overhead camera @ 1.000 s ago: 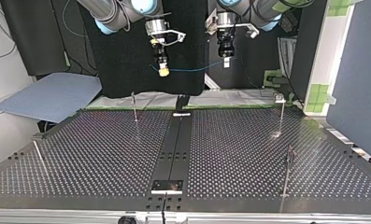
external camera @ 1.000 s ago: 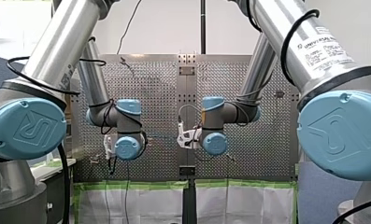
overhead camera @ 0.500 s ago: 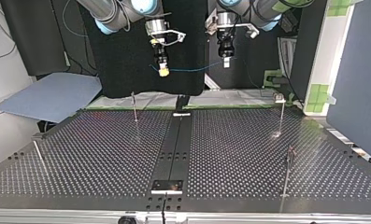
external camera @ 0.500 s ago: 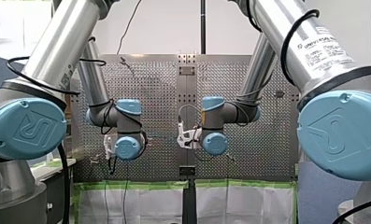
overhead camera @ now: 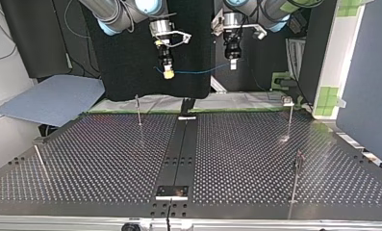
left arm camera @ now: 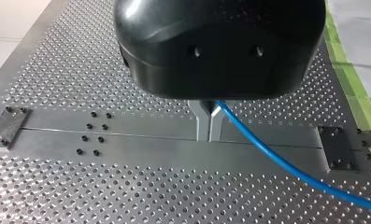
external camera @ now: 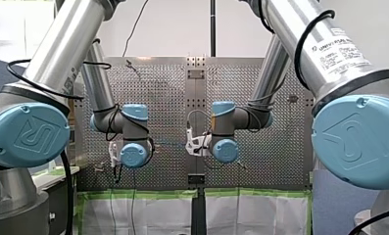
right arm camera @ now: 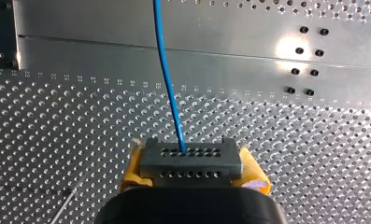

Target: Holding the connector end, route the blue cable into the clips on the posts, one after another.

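Observation:
High above the table, a thin blue cable (overhead camera: 203, 72) hangs in a shallow sag between my two grippers. My right gripper (overhead camera: 168, 73), at the top view's left, is shut with its yellow pads (right arm camera: 132, 165) on the grey connector (right arm camera: 188, 156). From the connector the cable (right arm camera: 167, 70) runs straight ahead. My left gripper (overhead camera: 233, 64) has its metal fingers (left arm camera: 203, 122) shut on the blue cable (left arm camera: 272, 156), which trails off to one side. Four thin posts stand on the table: one (overhead camera: 138, 109), a second (overhead camera: 290, 118), a third (overhead camera: 297, 180) and a leaning one (overhead camera: 39, 161).
The perforated table (overhead camera: 107, 159) has a dark centre rail (overhead camera: 179, 154) with a plate (overhead camera: 171, 192) at its near end. A blue-grey sheet (overhead camera: 49, 98) lies beyond the table's far corner. In the front view both wrists (external camera: 133, 154) (external camera: 225, 149) hang over the board.

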Action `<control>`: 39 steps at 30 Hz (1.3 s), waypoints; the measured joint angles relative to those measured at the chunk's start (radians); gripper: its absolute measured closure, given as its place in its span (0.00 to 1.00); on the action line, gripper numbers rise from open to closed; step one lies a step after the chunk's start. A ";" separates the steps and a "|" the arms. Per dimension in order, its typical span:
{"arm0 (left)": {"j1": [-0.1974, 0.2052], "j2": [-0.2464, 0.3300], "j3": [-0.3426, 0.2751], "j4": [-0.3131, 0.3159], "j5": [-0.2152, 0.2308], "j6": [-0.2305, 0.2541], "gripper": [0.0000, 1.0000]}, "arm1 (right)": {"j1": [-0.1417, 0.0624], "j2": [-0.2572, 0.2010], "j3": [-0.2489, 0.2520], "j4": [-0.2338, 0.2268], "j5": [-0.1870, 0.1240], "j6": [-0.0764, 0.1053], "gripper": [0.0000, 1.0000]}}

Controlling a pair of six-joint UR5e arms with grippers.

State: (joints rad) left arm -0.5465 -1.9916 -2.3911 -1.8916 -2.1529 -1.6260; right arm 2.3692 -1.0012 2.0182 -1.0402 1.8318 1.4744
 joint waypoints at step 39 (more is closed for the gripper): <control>0.019 -0.020 -0.001 -0.021 0.019 0.020 1.00 | 0.029 0.113 -0.012 0.008 0.006 -0.008 1.00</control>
State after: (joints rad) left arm -0.5277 -2.0120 -2.3923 -1.9123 -2.1338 -1.6055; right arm 2.3984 -0.8879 2.0059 -1.0325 1.8379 1.4668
